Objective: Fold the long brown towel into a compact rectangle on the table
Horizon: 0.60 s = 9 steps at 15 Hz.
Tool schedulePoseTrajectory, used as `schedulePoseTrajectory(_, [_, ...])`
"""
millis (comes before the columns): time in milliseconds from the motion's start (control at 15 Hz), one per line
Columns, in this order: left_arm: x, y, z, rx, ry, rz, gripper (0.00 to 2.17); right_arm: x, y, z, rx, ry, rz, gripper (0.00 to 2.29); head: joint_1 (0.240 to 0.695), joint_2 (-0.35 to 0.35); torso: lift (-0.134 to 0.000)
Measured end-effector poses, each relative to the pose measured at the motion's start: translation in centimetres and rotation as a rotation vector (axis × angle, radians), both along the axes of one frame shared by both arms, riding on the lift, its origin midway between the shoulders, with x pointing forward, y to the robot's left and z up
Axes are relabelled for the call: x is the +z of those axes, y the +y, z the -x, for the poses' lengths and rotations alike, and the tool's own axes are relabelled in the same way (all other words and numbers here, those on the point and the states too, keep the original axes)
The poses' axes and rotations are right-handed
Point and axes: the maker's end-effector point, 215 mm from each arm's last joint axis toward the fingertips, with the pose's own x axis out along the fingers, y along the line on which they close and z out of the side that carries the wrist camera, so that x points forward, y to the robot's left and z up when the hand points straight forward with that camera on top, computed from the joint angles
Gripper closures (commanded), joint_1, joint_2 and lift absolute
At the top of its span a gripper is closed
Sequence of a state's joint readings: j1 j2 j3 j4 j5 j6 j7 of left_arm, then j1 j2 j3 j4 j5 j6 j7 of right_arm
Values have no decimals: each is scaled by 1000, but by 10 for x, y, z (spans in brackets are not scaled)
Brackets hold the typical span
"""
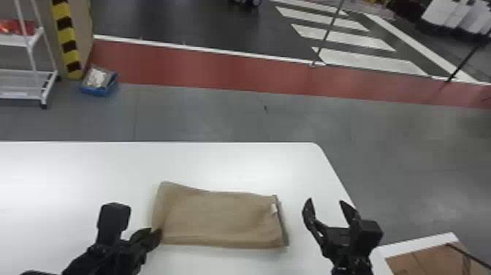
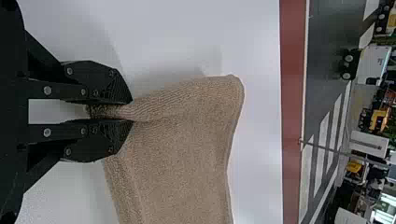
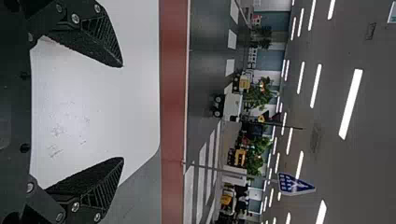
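The towel (image 1: 219, 219) lay on the bench (image 1: 237, 161) as a folded strip, its long sides running left to right. My left hand (image 1: 155, 234) was closed on its near left corner, a fold of cloth pinched between the fingers. My right hand (image 1: 329, 205), spread wide and empty, was positioned beyond the towel's right end.

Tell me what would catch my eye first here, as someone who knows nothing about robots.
Probably the brown towel in the middle of the white table, its near left corner pinched by the black left gripper. Next comes the right gripper, wide open to the towel's right. Beyond the table, a red band crosses the floor, with white stripes behind it.
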State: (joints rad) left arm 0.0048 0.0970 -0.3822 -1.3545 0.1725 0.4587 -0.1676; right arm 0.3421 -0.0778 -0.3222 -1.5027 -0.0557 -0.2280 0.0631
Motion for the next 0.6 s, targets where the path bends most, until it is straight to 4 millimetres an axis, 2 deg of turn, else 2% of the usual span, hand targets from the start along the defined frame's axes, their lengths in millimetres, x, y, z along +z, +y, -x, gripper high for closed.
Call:
schedulePoseTrajectory(133, [0,3,2,7,5,5,1507,1,0,0,0,-4,0,191,695,-350,0])
schedulePoseTrajectory(267, [3,15,1,36,1,14,1507,0,3,-1,5,-4,-2,191,695,-350,0])
schedulePoseTrajectory(467, [18,53,-5,95,-3,35,1504,-1,10,-3,16,0,-3,191,695,-350,0])
schedulePoseTrajectory(600, [27,89,-3,146,4,43,1507,-3,16,-6,25,4,-4,191,695,-350,0])
